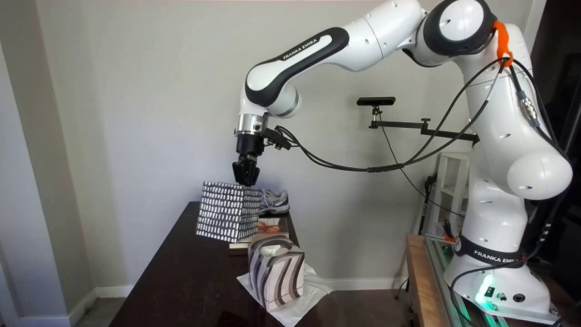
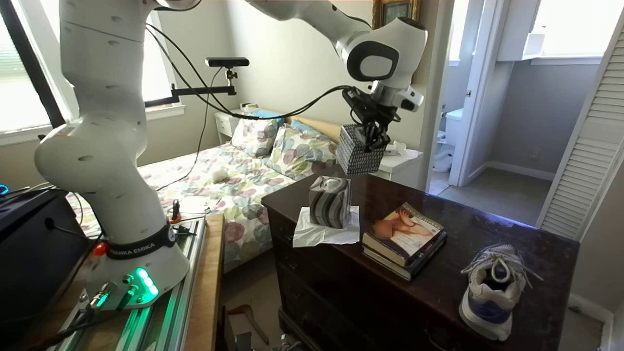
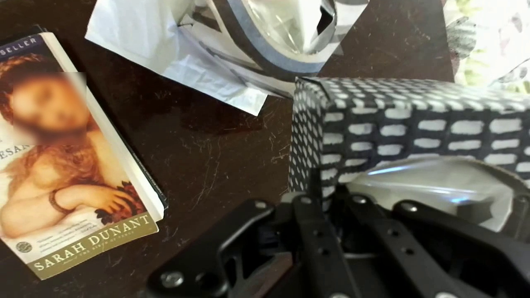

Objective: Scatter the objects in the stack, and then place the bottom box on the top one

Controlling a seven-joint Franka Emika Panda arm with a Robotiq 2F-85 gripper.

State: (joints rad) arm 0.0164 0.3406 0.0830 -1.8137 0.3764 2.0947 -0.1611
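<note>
A black tissue box with white dashes (image 1: pixel 222 211) hangs tilted above the dark dresser top. It also shows in an exterior view (image 2: pixel 352 156) and in the wrist view (image 3: pixel 414 128). My gripper (image 3: pixel 329 186) is shut on one side wall of this box, beside its clear film opening; it also shows in both exterior views (image 1: pixel 246 179) (image 2: pixel 374 139). A striped tissue box (image 2: pixel 330 202) stands on a white sheet (image 2: pixel 304 235) on the dresser. The striped box shows partly at the top of the wrist view (image 3: pixel 244 33).
Two stacked books (image 2: pixel 407 234) lie on the dresser (image 1: pixel 195 277) beside the striped box, also in the wrist view (image 3: pixel 78 165). A grey shoe (image 2: pixel 487 297) stands beyond the books. A bed (image 2: pixel 234 180) and a white nightstand (image 2: pixel 399 165) are past the dresser.
</note>
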